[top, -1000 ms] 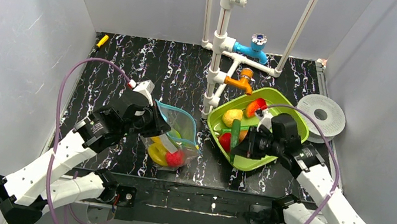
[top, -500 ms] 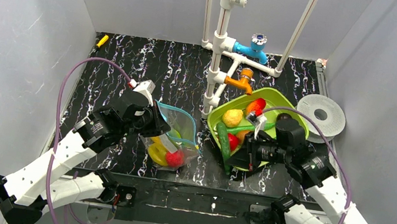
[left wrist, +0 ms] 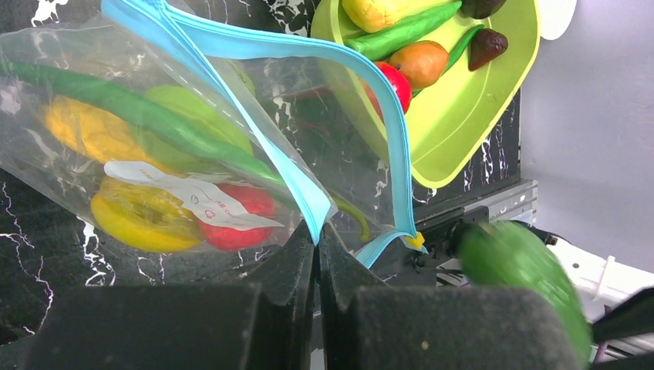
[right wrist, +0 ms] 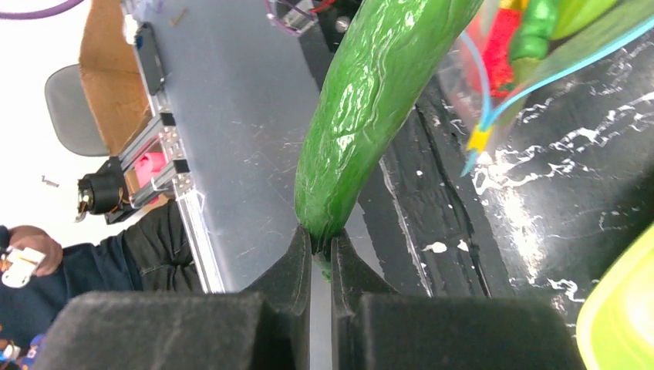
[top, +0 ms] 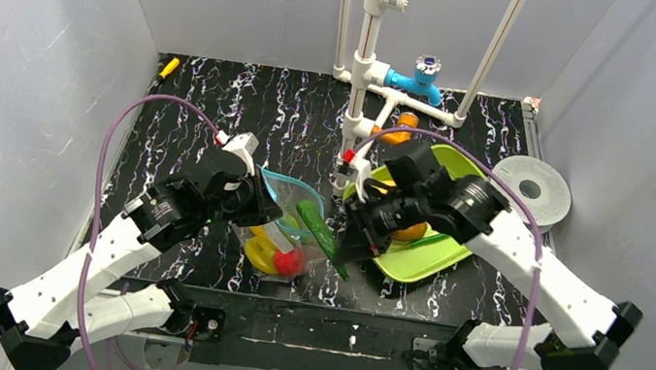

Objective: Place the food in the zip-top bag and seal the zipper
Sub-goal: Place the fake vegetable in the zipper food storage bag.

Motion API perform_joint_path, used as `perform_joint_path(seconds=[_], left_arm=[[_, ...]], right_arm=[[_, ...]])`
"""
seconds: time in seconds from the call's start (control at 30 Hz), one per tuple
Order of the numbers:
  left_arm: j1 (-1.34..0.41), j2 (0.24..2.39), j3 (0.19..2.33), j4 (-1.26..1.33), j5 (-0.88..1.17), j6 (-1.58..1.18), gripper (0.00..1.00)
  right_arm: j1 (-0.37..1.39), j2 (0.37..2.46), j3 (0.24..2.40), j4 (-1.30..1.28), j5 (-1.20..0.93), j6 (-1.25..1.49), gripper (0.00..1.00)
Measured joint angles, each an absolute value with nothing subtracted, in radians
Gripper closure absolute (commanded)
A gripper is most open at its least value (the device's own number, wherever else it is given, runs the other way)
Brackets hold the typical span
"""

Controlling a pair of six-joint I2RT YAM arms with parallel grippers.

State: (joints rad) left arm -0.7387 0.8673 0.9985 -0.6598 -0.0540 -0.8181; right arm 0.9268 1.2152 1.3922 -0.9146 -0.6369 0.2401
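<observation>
The clear zip-top bag (top: 283, 227) lies left of centre with its mouth held open; yellow, red and green food (left wrist: 146, 220) shows inside it. My left gripper (left wrist: 317, 231) is shut on the bag's light-blue zipper strip (left wrist: 266, 131) and holds that edge up. My right gripper (right wrist: 320, 247) is shut on one end of a long green cucumber (right wrist: 370, 100). The cucumber (top: 321, 236) hangs slanted at the bag's open mouth, between the bag and the lime-green tray (top: 436, 255). More food (left wrist: 420, 62) lies in the tray.
A white pipe stand (top: 363, 73) with a blue valve (top: 422, 73) and an orange valve (top: 403, 118) rises behind the tray. A white perforated disc (top: 532, 188) lies at the far right. A small yellow piece (top: 168, 66) lies at the back left.
My right gripper has lifted the cucumber out of the tray and carried it left to the bag's mouth. My left gripper has kept its hold on the zipper.
</observation>
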Motion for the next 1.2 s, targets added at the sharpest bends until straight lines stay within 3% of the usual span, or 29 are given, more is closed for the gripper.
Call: perform_joint_path(seconds=[0.9, 1.2], left_arm=[[-0.739, 0.832, 1.002, -0.686, -0.014, -0.818, 1.00], [-0.739, 0.834, 1.005, -0.697, -0.013, -0.818, 1.00]], right_arm=[[0.968, 1.959, 2.155, -1.316, -0.422, 0.205, 0.99], [0.985, 1.996, 2.136, -1.283, -0.420, 0.198, 0.93]])
